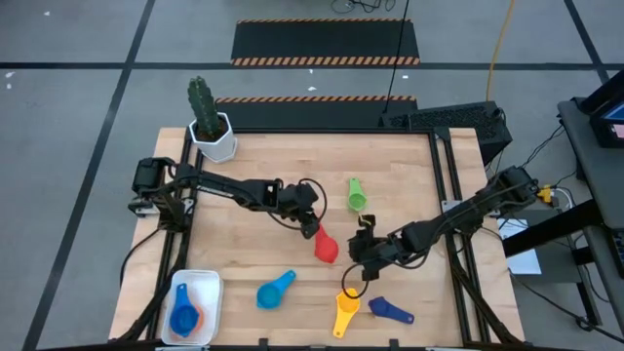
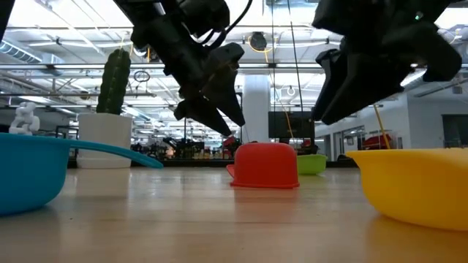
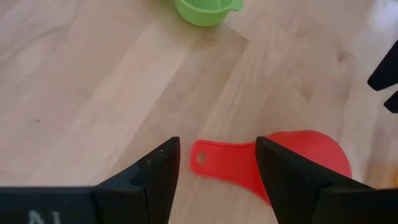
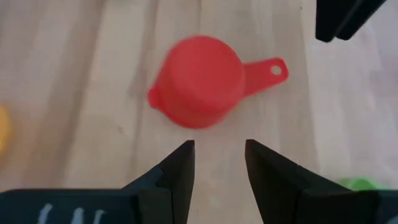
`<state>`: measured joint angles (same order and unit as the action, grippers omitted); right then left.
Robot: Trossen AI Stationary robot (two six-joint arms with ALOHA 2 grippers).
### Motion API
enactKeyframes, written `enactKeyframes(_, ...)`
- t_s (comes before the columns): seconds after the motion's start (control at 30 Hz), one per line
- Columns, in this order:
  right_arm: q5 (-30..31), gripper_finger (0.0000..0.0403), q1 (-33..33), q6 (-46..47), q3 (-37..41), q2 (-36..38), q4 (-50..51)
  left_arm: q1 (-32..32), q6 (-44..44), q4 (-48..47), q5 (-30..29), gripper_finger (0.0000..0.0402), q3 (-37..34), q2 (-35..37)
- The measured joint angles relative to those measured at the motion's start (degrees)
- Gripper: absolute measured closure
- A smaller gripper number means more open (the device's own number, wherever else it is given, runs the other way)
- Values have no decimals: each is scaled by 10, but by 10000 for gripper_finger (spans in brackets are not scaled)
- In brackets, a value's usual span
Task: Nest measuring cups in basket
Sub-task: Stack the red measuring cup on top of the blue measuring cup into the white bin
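A red measuring cup [image 3: 292, 163] lies upside down between the two grippers. The left gripper [image 3: 217, 163] hovers with fingers spread astride its flat handle, the best hold. It looks light, rigid and slippery. The right gripper [image 4: 219, 163] waits beside it, fingers parted, empty.

Left arm reaches in from the left edge toward mid-table; left claw [image 1: 310, 222] hangs low, fingers [image 3: 155, 174] parted, empty. Right arm angles in from the right; right claw [image 1: 362, 250] hovers, fingers [image 4: 177, 171] apart, empty.
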<state>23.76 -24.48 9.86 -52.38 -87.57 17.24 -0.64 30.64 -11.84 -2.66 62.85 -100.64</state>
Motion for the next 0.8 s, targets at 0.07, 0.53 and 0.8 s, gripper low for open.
enactKeyframes(0.07, 0, 266, 9, -18, 0, 0, 14, 0, -1, 0, -5, 174, 0, 0)
enactKeyframes(0.53, -45, 266, 54, -85, 0, 0, 40, -56, 5, -29, 67, 59, 1, -14)
enactKeyframes(0.8, -46, 266, 54, -82, 0, 0, 36, -54, 45, -11, 121, 81, 0, -56)
